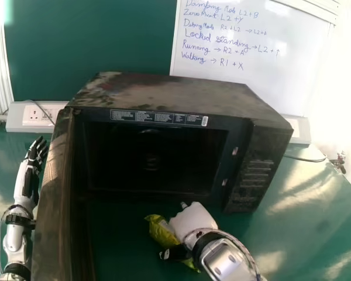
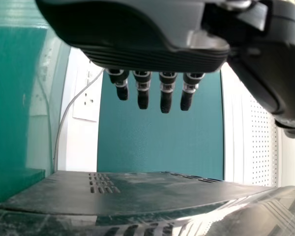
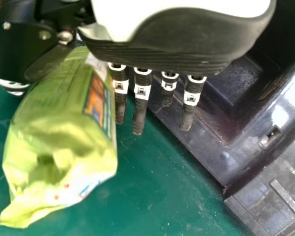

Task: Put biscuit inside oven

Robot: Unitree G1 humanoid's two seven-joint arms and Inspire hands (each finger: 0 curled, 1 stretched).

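Green wall panel point(image 1: 93, 35), whiteboard point(image 1: 245, 76) with handwriting, white wall socket point(image 1: 34, 114)

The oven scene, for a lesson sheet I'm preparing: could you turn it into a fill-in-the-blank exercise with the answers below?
1. The door of the oven stands ____.
2. The hand beside the biscuit packet is the robot's ____ one.
3. The packet's wrapper is mostly yellowish-____.
4. The whiteboard with handwriting stands ____ the oven, seen from the robot's head.

Missing words: open; right; green; behind.
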